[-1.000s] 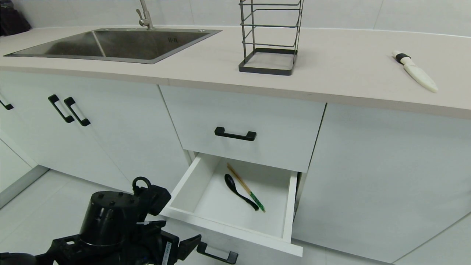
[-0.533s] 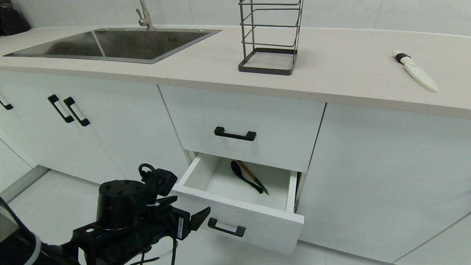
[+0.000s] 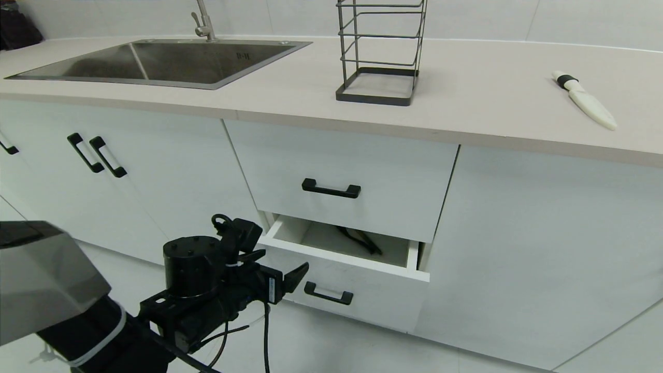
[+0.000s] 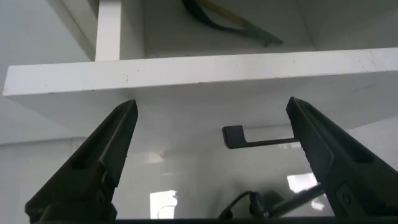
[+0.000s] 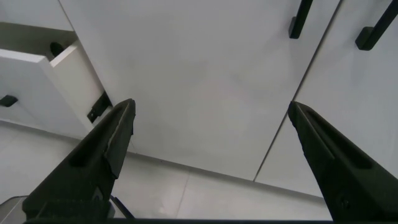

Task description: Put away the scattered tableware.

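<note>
Pale table (image 3: 466,103) is seen across the upper frame, with a sink (image 3: 155,62) at upper left and a wire rack (image 3: 380,52) at top centre. Below centre, the lower drawer (image 3: 357,269) is partly open. The left end effector (image 4: 211,104) is held just before its front, fingers spread wide and nothing gripped. The right end effector (image 5: 211,104) is likewise spread. A white knife (image 3: 584,101) lies on the table at upper right. A black spoon (image 4: 208,17) and chopsticks (image 4: 249,28) lie inside the drawer.
</note>
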